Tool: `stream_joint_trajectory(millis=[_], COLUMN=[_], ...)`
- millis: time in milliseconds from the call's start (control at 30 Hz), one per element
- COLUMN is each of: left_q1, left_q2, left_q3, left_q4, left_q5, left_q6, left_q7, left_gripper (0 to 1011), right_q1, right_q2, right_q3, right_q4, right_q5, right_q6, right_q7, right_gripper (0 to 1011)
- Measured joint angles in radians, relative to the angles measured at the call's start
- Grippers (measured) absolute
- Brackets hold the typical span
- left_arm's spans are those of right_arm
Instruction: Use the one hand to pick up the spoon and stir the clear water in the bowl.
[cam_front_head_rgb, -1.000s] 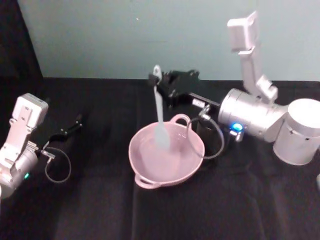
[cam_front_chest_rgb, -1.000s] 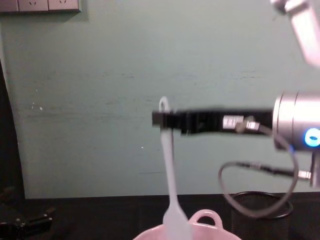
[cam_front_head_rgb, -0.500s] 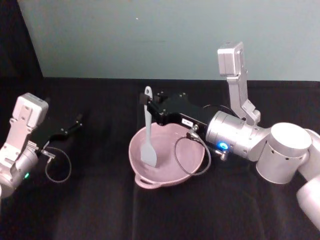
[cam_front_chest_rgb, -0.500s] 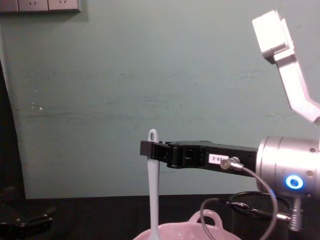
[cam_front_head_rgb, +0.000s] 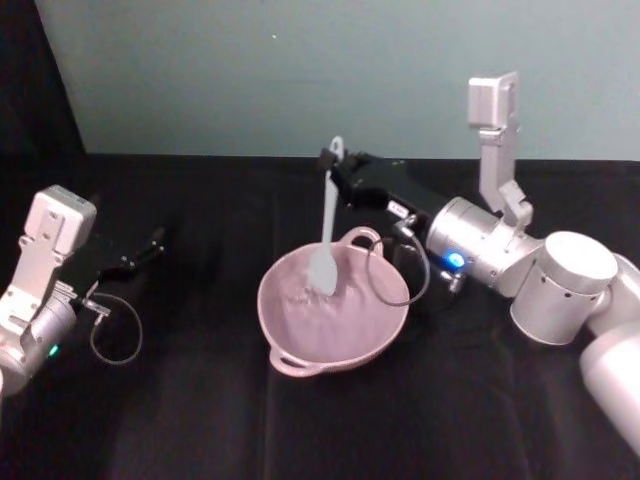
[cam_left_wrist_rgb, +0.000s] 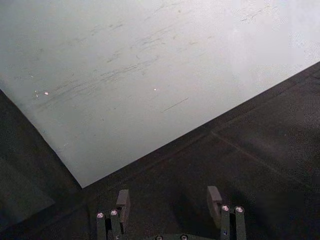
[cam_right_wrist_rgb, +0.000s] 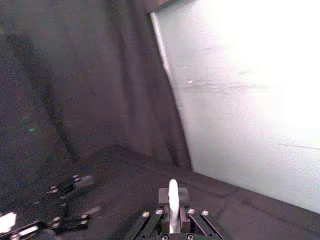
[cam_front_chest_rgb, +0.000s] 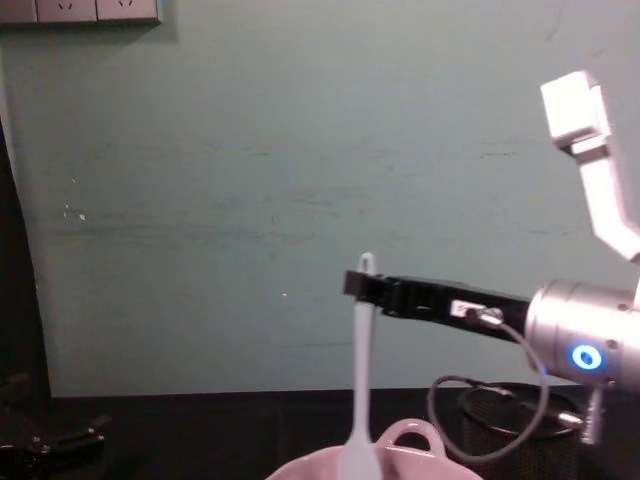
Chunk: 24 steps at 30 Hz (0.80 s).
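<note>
The white spoon (cam_front_head_rgb: 326, 228) hangs upright from my right gripper (cam_front_head_rgb: 334, 167), which is shut on the top of its handle. Its flat blade dips into the far side of the pale pink bowl (cam_front_head_rgb: 290, 320), near the loop handle on the rim. In the chest view the spoon (cam_front_chest_rgb: 359, 380) drops straight down from the black right gripper (cam_front_chest_rgb: 360, 282) into the bowl (cam_front_chest_rgb: 400, 450). The right wrist view has the spoon's handle end (cam_right_wrist_rgb: 172, 204) clamped between the jaws. My left gripper (cam_front_head_rgb: 150, 245) rests open at the left of the table, its fingers (cam_left_wrist_rgb: 214, 198) apart over bare cloth.
A black cloth covers the table (cam_front_head_rgb: 330, 430). A black wire-mesh cup (cam_front_chest_rgb: 545, 425) stands behind the bowl on the right, under my right arm. A teal wall closes off the back of the table.
My right gripper has carried the spoon from the bowl's left side toward the far right, near the loop handle. The left arm has not moved.
</note>
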Motion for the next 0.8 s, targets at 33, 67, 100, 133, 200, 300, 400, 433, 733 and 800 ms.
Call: stream_joint_trajectory(millis=[33, 67, 100, 133, 200, 300, 400, 433, 733, 800], left_q1=[0.0, 0.0, 0.0, 0.0, 0.0, 0.0, 0.0, 0.0, 0.0, 0.0], left_q2=[0.0, 0.0, 0.0, 0.0, 0.0, 0.0, 0.0, 0.0, 0.0, 0.0], left_q3=[0.0, 0.0, 0.0, 0.0, 0.0, 0.0, 0.0, 0.0, 0.0, 0.0], left_q4=[0.0, 0.0, 0.0, 0.0, 0.0, 0.0, 0.0, 0.0, 0.0, 0.0], left_q5=[0.0, 0.0, 0.0, 0.0, 0.0, 0.0, 0.0, 0.0, 0.0, 0.0], left_q6=[0.0, 0.0, 0.0, 0.0, 0.0, 0.0, 0.0, 0.0, 0.0, 0.0], left_q7=[0.0, 0.0, 0.0, 0.0, 0.0, 0.0, 0.0, 0.0, 0.0, 0.0], left_gripper=[1011, 1011, 1011, 1011, 1011, 1011, 1011, 1011, 1011, 1011], right_q1=[-0.002, -0.004, -0.011, -0.016, -0.032, -0.051, -0.078, -0.09, -0.154, -0.165], right_q2=[0.002, 0.005, 0.011, 0.015, 0.03, 0.045, 0.063, 0.069, 0.082, 0.077], right_q3=[0.006, 0.011, 0.023, 0.029, 0.045, 0.057, 0.067, 0.071, 0.068, 0.061], right_q4=[0.0, -0.002, -0.009, -0.015, -0.038, -0.068, -0.109, -0.129, -0.221, -0.237], right_q5=[-0.001, -0.004, -0.007, -0.009, -0.017, -0.026, -0.036, -0.039, -0.051, -0.052], right_q6=[-0.001, -0.002, -0.004, -0.005, -0.004, 0.0, 0.009, 0.012, 0.026, 0.027], right_q7=[-0.004, -0.009, -0.018, -0.023, -0.037, -0.047, -0.055, -0.058, -0.054, -0.051], right_gripper=[110, 110, 110, 110, 110, 110, 111, 110, 110, 110])
